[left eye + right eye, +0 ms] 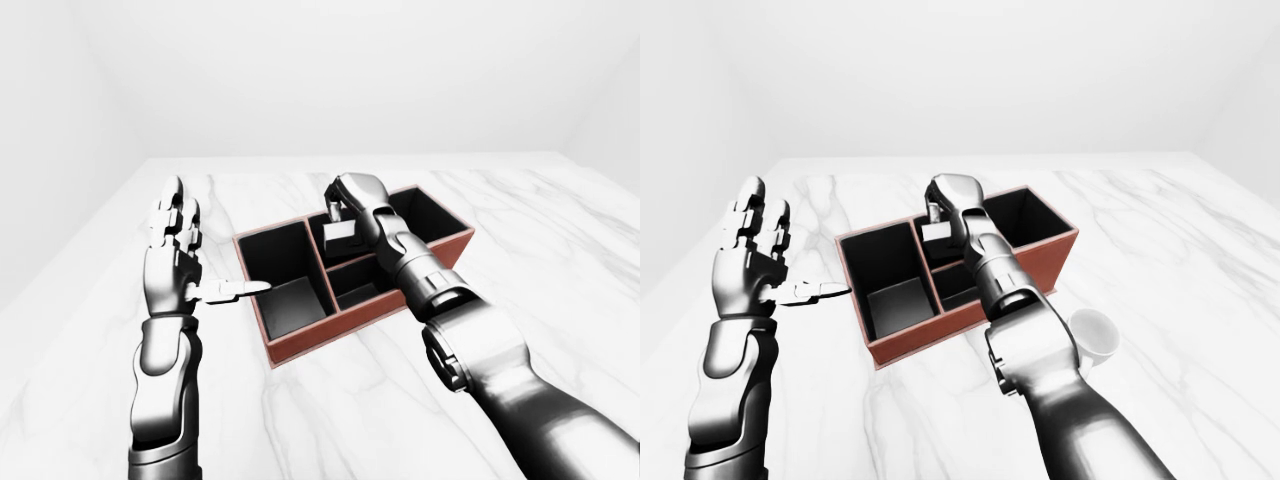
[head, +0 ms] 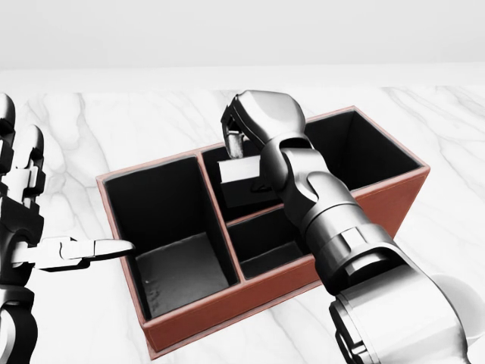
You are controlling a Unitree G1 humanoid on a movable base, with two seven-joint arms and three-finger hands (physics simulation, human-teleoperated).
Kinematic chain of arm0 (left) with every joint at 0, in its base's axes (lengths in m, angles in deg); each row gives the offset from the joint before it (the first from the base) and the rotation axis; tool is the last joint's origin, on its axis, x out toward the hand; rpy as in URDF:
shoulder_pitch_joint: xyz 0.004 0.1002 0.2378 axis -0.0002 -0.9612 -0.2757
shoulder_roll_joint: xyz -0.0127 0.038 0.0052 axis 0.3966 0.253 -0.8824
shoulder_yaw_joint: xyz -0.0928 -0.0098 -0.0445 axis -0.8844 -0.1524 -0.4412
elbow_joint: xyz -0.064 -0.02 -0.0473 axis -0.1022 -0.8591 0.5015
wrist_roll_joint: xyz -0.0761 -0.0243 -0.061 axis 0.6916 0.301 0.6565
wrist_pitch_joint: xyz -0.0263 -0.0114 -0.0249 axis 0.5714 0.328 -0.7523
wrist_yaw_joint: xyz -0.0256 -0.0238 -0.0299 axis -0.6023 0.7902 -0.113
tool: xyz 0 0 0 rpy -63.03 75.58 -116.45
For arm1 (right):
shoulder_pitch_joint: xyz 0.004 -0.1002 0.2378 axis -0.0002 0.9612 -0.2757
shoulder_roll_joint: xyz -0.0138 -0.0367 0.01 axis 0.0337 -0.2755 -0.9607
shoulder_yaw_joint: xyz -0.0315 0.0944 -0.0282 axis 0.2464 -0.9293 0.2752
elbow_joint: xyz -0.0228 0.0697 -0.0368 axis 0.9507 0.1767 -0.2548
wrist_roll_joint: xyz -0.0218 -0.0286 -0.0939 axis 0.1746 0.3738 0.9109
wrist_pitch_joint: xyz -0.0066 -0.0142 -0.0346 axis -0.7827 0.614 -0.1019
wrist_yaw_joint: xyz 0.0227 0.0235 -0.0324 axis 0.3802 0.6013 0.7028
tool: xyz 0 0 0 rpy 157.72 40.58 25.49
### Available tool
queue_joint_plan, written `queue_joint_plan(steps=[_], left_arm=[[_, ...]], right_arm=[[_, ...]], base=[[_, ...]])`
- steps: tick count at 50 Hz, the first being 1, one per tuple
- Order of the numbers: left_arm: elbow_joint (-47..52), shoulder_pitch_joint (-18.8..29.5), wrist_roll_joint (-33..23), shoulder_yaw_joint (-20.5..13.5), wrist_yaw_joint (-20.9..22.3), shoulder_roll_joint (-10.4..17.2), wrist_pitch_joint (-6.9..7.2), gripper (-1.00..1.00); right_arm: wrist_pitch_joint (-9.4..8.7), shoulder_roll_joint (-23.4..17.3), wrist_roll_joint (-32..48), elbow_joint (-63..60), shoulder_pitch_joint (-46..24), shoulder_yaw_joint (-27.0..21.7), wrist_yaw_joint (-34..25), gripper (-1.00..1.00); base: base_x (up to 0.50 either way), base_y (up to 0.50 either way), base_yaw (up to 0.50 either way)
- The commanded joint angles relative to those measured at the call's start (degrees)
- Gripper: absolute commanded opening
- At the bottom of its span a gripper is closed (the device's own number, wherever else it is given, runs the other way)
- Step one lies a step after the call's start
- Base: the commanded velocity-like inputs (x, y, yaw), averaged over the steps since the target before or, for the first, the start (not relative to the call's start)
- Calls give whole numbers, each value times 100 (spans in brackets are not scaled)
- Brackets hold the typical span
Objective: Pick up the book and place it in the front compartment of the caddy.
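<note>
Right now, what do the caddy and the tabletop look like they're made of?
Caddy: looks like reddish-brown leather or painted wood outside, matte, with thin walls and a dull black lining inside; the render leaves the material open. Table: white marble look, grey veins, smooth with a soft sheen.

Book (image 2: pixel 244 176) mostly behind right hand (image 2: pixel 261 121).

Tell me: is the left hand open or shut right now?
Open. The left hand stands upright beside the caddy, fingers extended upward and thumb pointing toward the caddy, holding nothing.
</note>
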Motion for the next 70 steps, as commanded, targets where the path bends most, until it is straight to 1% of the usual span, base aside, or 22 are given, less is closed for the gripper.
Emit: queue_joint_plan(steps=[1,22,23,24,52,59,67,70], left_arm=[[-15,6,-12,3,6,-2,0,95],[-73,9,-22,10,12,-5,0,95],[-56,2,-21,11,13,-6,0,95],[-73,0,-23,20,16,-12,0,95],[-77,16,-32,13,16,-6,0,95],[7,34,9,-24,-8,13,0,95],[-94,33,0,-18,-16,10,0,95],[-44,21,6,-17,-18,11,0,95]], right_arm=[[0,-7,147,-86,-64,-107,158,-100],[0,-9,230,-42,-71,-64,243,-100],[0,-8,227,-37,-69,-74,224,-17],[0,-6,234,-53,-64,-73,183,100],[0,-55,240,-90,-18,-118,197,100],[0,-117,22,-198,34,-193,130,100],[0,-198,-605,-659,78,-371,-127,100],[0,-241,-805,-1024,153,-388,-289,100]], base=[[0,0,0],[0,0,0],[0,0,0],[0,0,0],[0,0,0],[0,0,0],[0,0,0],[0,0,0]])
